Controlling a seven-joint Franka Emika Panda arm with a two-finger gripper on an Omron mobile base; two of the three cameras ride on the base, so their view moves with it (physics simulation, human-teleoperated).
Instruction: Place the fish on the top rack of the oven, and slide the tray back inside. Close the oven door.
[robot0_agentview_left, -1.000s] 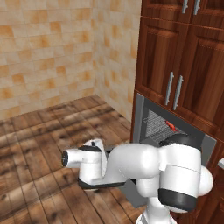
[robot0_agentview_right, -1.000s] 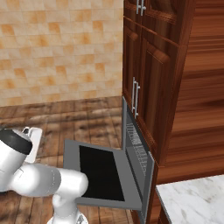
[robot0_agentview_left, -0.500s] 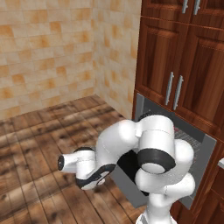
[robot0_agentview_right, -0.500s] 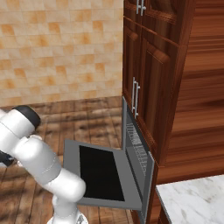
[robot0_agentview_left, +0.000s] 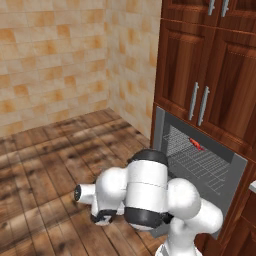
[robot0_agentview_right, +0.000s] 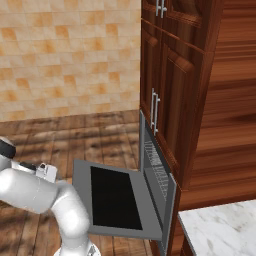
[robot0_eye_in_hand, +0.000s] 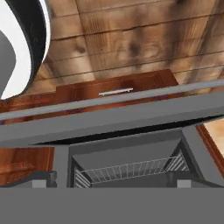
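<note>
in front of the dropped oven door (robot0_agentview_right: 117, 200), your gripper (robot0_agentview_left: 102, 216) (jaw state can't be told) faces its long bar handle (robot0_eye_in_hand: 109, 102) crosswise, with the fish (robot0_agentview_left: 195, 144) resting on the top rack (robot0_agentview_left: 197, 162).

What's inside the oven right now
Inside the oven, the fish lies on the top rack. The robot's arm covers the lower cavity.

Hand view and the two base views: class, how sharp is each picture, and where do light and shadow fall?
Left base view: soft and slightly blurred, dark streaky patches on the wooden floor, the fish only a small red smear on the rack. Right base view: even light, no glare on the oven door's black window. Hand view: rolled upside down, floor at the top, oven cavity dim.
</note>
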